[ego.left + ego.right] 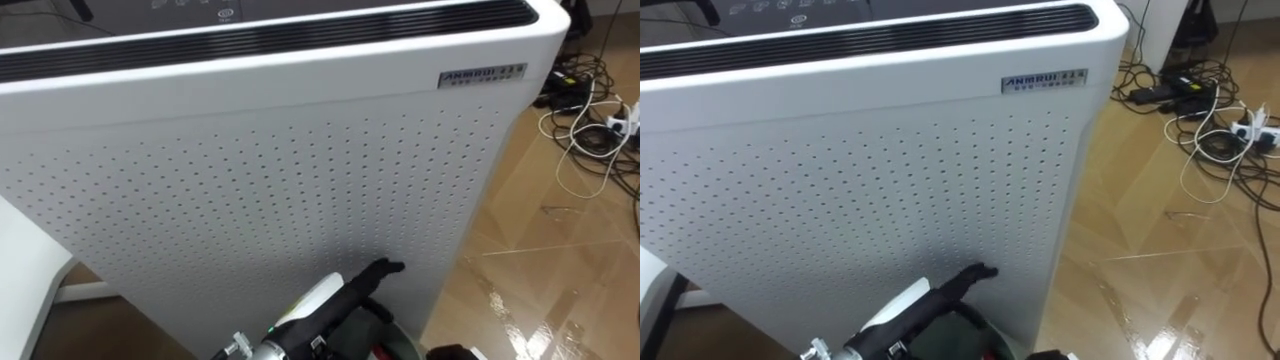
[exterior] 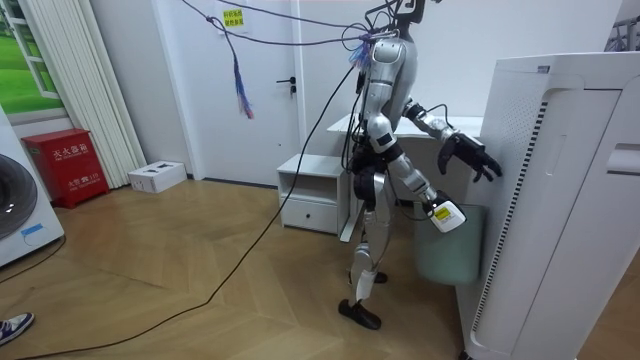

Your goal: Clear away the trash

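I stand facing the side of a tall white perforated appliance (image 1: 300, 180), with a grey-green bin (image 2: 450, 260) between me and it. My left hand (image 1: 350, 296) is raised in front of the appliance's lower face, its dark fingers stretched out and holding nothing. My right hand (image 2: 443, 215) hangs lower, just above the bin, with a white and yellow patch on it; its fingers are hidden. At the bottom of the left eye view the bin's rim (image 1: 403, 335) curves past, with a scrap of red (image 1: 385, 352) inside it. What the red scrap is I cannot tell.
Cables and a power strip (image 1: 590, 125) lie on the wood floor right of the appliance. A white desk corner (image 1: 25, 290) sits at my left. Behind me stand a low white cabinet (image 2: 310, 200), a red box (image 2: 72, 165) and a small white box (image 2: 157, 175).
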